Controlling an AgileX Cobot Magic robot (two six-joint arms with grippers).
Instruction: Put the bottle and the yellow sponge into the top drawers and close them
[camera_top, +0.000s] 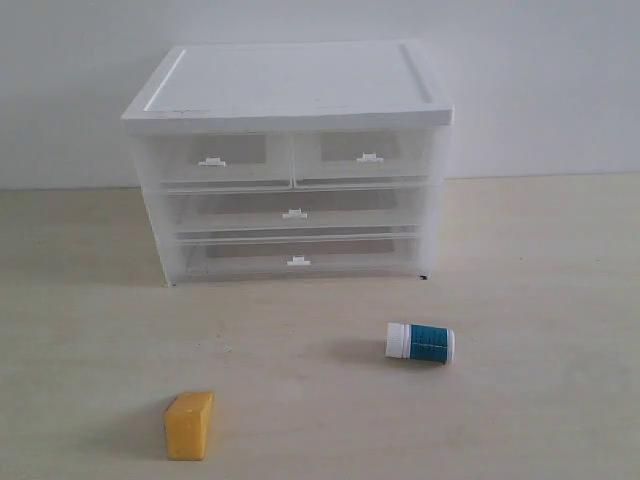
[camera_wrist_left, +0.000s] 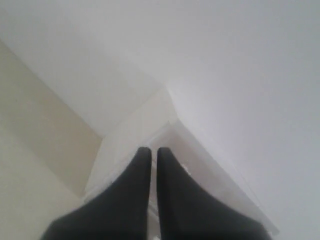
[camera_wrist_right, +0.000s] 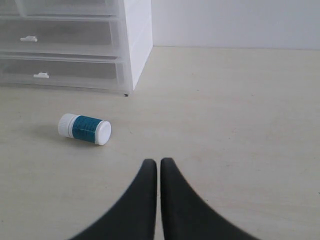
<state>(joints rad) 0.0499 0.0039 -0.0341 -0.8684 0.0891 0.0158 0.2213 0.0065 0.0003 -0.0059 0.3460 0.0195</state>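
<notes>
- The exterior view faces the front of the drawer cabinet from slightly above. It stands far enough back to take in the cabinet's whole top, the table before it and the wall behind.
- The right wrist view sits low over the table. It looks past the right gripper toward the cabinet's lower front corner. With the exterior view it shares the bottle and the two full-width drawers.
- The left wrist view is tilted and blurred. It looks past the left gripper at a white corner close by, seemingly the cabinet's, with wall beyond.
</notes>
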